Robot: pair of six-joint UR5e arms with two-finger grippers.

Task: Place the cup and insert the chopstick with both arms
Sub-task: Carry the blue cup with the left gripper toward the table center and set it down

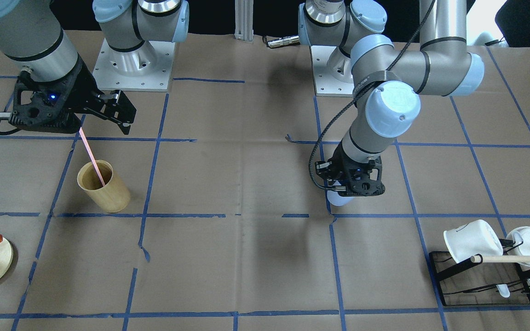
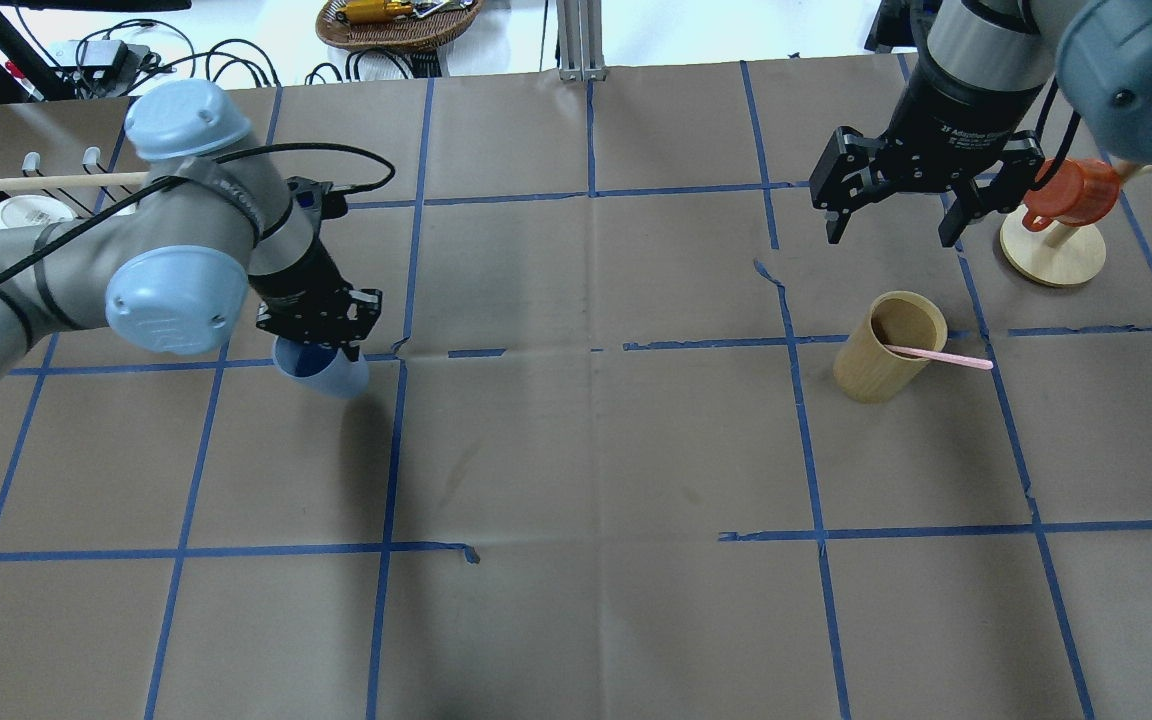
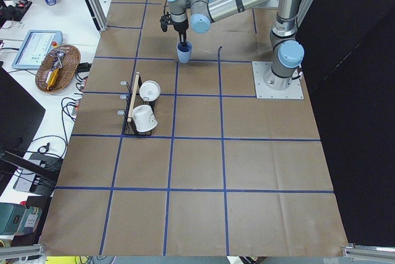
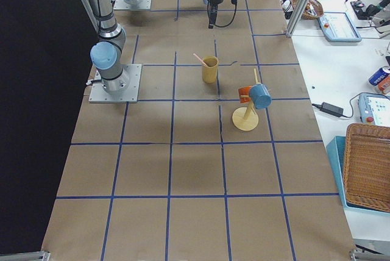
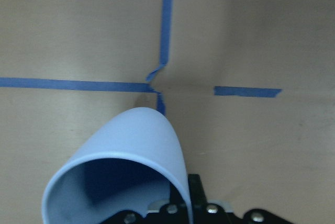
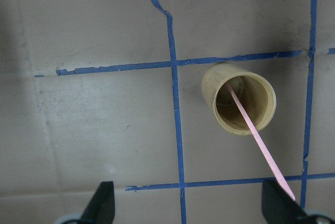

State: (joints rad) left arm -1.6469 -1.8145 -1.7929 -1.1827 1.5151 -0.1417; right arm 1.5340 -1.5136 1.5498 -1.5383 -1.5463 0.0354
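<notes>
Closed on the rim of the cup (image 2: 331,372) with the left hand (image 2: 321,338), fingers pinching the wall. Holding that light-blue cup low over the desk (image 2: 586,450), just beside a crossing of blue tape (image 5: 78,84); touching the paper or not, cannot tell. Spread wide and gripping nothing, the right hand (image 2: 888,238), hanging above and behind a tan wooden cylinder (image 2: 871,365). Leaning in that cylinder, the pink chopstick (image 2: 941,356), lower end inside, upper end out over the rim, well apart from the cup across the desk. Near the cylinder, an orange mug (image 2: 1068,193) on a wooden stand (image 2: 1051,255). By the left arm (image 1: 384,115), white mugs (image 1: 472,239) on a black rack (image 1: 453,271)
</notes>
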